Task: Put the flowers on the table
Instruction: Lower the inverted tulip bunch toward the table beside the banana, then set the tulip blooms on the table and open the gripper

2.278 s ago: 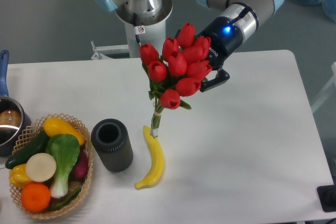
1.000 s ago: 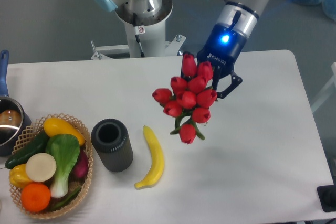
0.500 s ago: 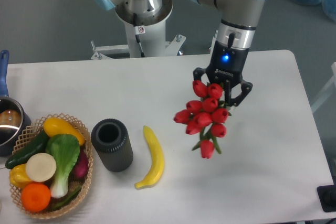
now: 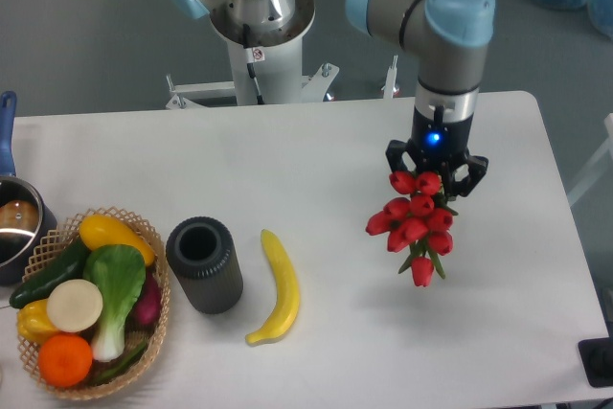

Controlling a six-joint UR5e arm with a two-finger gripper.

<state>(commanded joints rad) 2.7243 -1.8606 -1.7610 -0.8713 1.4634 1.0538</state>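
Bright, even, diffuse light fills the scene, apparently from overhead. The white table (image 4: 479, 332) reads slightly bluish-grey and shows no harsh glare. Shadows are soft and faint: a pale one lies on the tabletop beside the flowers (image 4: 417, 225), and thin ones hug the black cylinder (image 4: 204, 264) and the banana (image 4: 277, 287). A small blue light glows on the gripper (image 4: 436, 168). Focus is fairly sharp throughout, with mild softness and grain; the far right corner looks hazier. Edge distortion is slight.
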